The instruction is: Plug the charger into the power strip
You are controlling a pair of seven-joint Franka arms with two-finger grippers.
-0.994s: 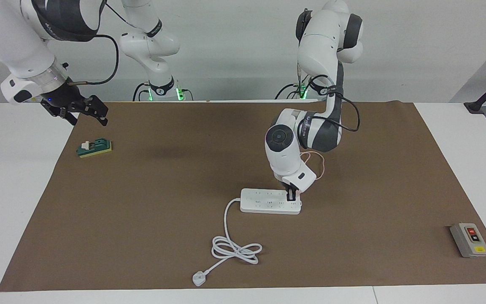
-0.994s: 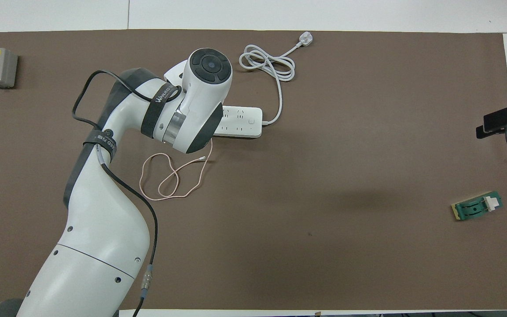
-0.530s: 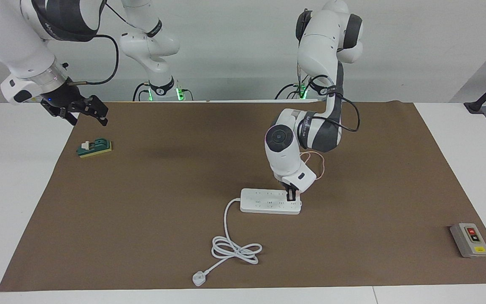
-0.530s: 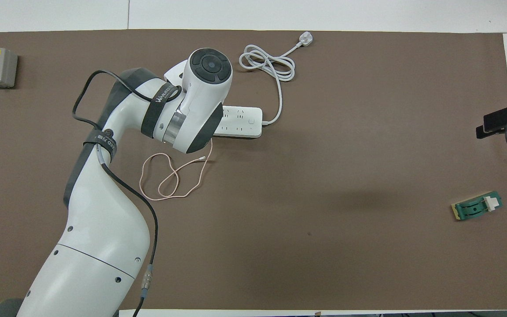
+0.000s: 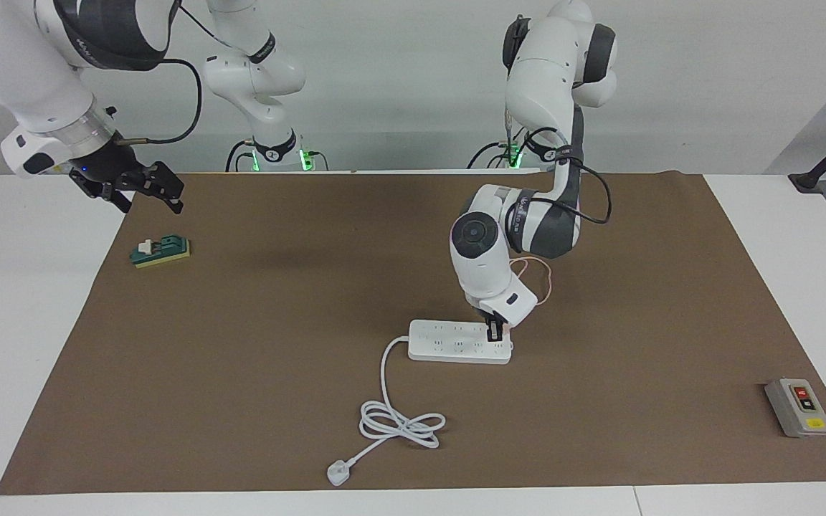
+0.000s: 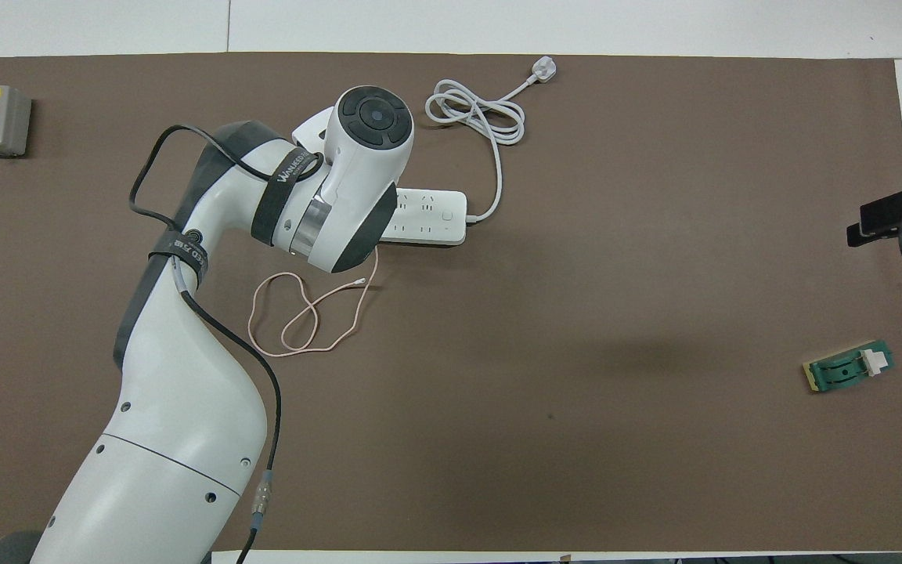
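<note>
- Left gripper (image 5: pixel 494 331) is down on the power strip (image 5: pixel 449 341), at the strip's end toward the left arm's side of the table; whether its fingers are pinching or apart I cannot tell, as the wrist hides them from overhead and they read only as a dark tip in the facing view.
- Charger itself is not visible: I judge it sits under those fingers at the strip. Only its thin pink cable (image 6: pixel 306 313) shows, looping on the mat nearer to the robots than the strip and running up under the wrist.
- Right gripper (image 5: pixel 142 185) waits in the air with its fingers spread, over the mat's edge at the right arm's end, above a small green block (image 5: pixel 161 251).
- Step in hand, as I read it, is seating the plug. Done well, the push goes straight down with the pins square to the socket slots, and no sideways drag that could slide the strip.
- Strip lies flat, sockets facing up, its long axis running across the table from one arm's end toward the other; its thick white cord (image 5: pixel 393 416) leaves the end toward the right arm and coils farther from the robots.
- Grey switch box (image 5: pixel 798 407) sits well apart, uninvolved.
</note>
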